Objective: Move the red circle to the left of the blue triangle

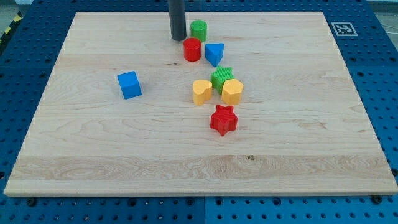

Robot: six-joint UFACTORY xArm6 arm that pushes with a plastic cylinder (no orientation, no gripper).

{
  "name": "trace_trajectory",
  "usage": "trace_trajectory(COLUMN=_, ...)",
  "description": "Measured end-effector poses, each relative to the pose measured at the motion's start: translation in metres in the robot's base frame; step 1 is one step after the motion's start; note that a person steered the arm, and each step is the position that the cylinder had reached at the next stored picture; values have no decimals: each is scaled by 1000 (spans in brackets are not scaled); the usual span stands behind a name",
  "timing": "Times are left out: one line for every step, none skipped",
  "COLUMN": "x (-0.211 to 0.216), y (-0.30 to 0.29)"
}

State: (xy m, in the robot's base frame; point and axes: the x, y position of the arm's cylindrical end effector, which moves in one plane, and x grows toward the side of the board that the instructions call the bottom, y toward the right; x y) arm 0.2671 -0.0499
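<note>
The red circle [192, 49] stands near the view's top, just left of the blue triangle [214, 53] and close to it. My tip [178, 38] rests on the board just up and left of the red circle, a small gap from it. A green circle [198, 29] stands right of the rod, above the red circle.
A green star [221, 77], a yellow hexagon [232, 91] and a yellow heart [201, 91] cluster below the blue triangle. A red star [224, 120] lies below them. A blue cube [129, 84] sits alone at the view's left. The wooden board [93, 155] rests on a blue pegboard table.
</note>
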Motion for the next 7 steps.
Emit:
trace_trajectory(x=-34, y=0)
trace_trajectory(x=-39, y=4)
trace_trajectory(x=-39, y=7)
trace_trajectory(x=-31, y=7)
trace_trajectory(x=-14, y=7)
trace_trajectory(x=6, y=7)
trace_trajectory(x=33, y=7)
